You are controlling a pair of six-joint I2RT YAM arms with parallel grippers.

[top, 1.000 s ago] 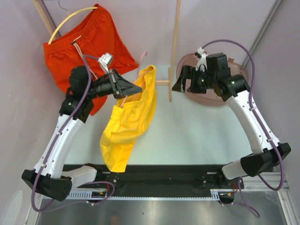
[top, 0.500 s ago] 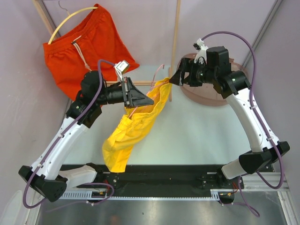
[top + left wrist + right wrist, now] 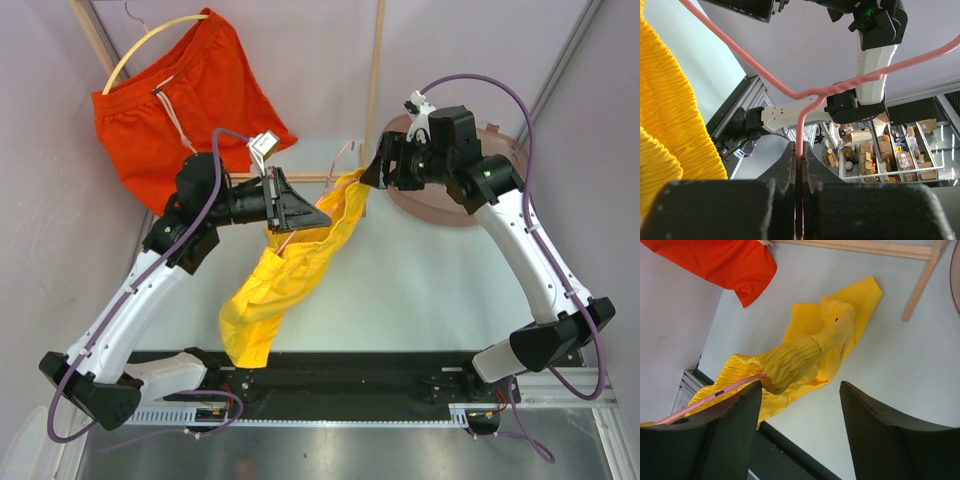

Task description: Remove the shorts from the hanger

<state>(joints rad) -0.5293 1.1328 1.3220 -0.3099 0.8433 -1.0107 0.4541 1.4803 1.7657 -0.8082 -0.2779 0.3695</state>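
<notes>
The yellow shorts [image 3: 290, 270] hang from a pink hanger [image 3: 805, 95] and slope down toward the near edge. My left gripper [image 3: 322, 217] is shut on a hanger arm beside the neck. The elastic yellow waistband [image 3: 675, 100] shows at the left of the left wrist view. My right gripper [image 3: 372, 172] is open, right above the upper end of the yellow shorts [image 3: 810, 355], with the pink hanger arm [image 3: 715, 396] beside its left finger. The orange-red shorts [image 3: 190, 100] with a pale drawstring hang on a yellow hanger [image 3: 150, 45] at the back left.
A wooden rack post [image 3: 375, 90] with a crossbar stands at the back centre. A round brown tray [image 3: 450, 205] lies at the back right under my right arm. A black rail [image 3: 330, 375] runs along the near edge. Walls close in on both sides.
My left gripper has carried the hanger and yellow shorts rightward. My right gripper has moved slightly left, to just above the shorts' upper end.
</notes>
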